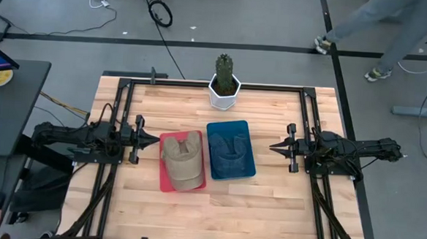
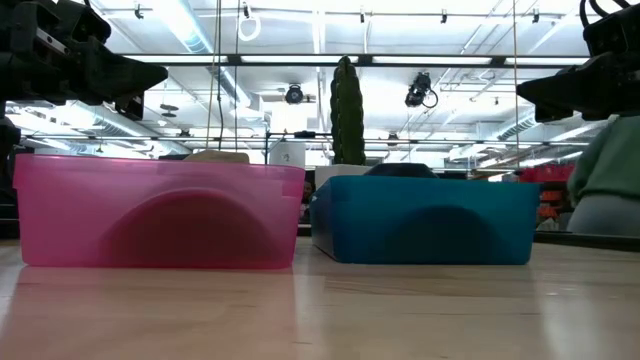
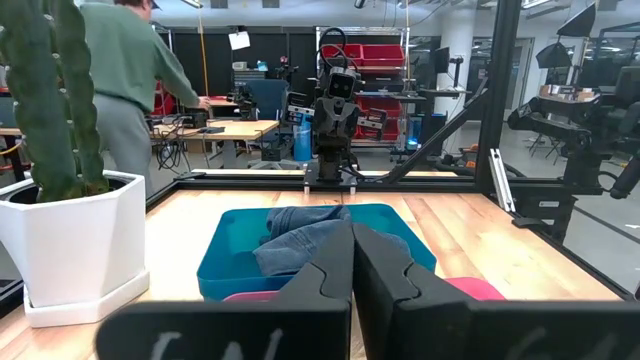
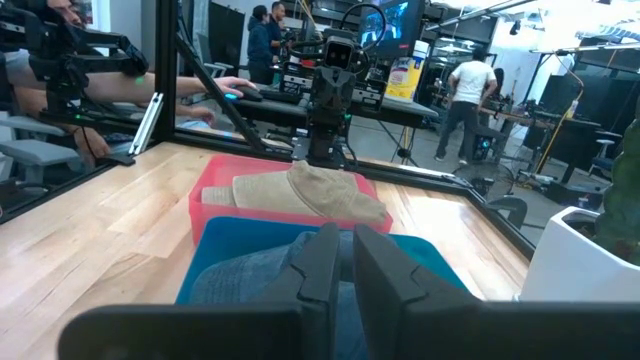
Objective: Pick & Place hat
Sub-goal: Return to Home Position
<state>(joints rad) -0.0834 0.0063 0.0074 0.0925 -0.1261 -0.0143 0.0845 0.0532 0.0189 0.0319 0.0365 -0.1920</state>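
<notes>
Brown cap (image 1: 182,162) lies in the red bin (image 1: 164,181), and the blue cap (image 1: 230,151) fills the blue bin (image 1: 231,125) close beside it, mid-surface (image 1: 267,210). A potted cactus (image 1: 224,82) stands just behind the bins. The left end effector (image 1: 156,142) is beside the red bin and the right end effector (image 1: 272,147) beside the blue bin, both clenched on nothing. To finish well, each arm should probably draw straight back and level, staying above the bin walls so nothing snags a brim.

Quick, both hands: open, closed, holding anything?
Left hand: closed, holding nothing.
Right hand: closed, holding nothing.
</notes>
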